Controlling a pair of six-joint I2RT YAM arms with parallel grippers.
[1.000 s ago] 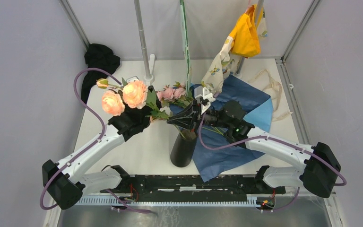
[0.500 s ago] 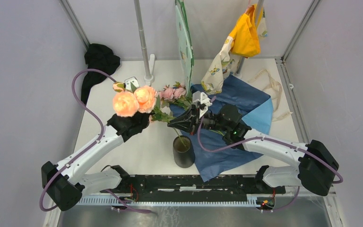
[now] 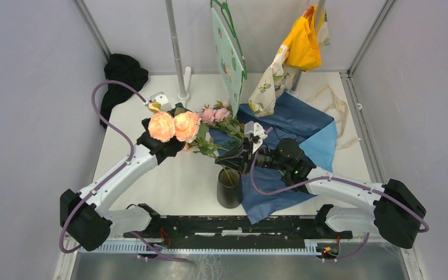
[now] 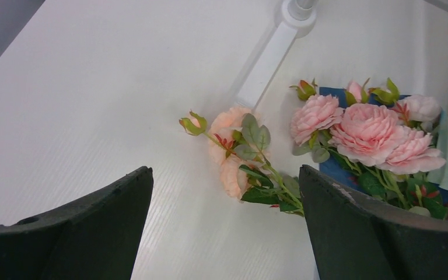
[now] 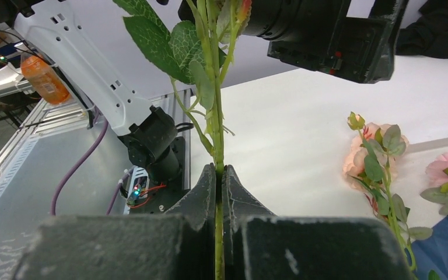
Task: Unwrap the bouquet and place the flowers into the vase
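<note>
Top view: a small matte black cylindrical vase (image 3: 229, 188) stands upright on the white counter (image 3: 175, 186), at the edge of a spread sheet of dark-blue wrapping paper (image 3: 280, 192). Directly above it is the right gripper (image 3: 228, 156). The two peach rose blooms (image 3: 174, 126) it carries are raised over the counter and overlap the left arm's wrist. The stem's lower end is inside the vase mouth.

Right wrist view: only here is the grip plain, with the jaws pressed tight on one thin green stem (image 5: 217, 116) with leaves, which rises upright between them.

Left wrist view: the left gripper (image 4: 224, 175) has its jaws spread wide and holds nothing. On the bare counter beneath lies a peach rose spray (image 4: 230, 154) with a green bud. Just beside it, a cluster of pink roses (image 4: 373, 128) rests partly on the blue paper. The vase shows in neither wrist view.
</note>
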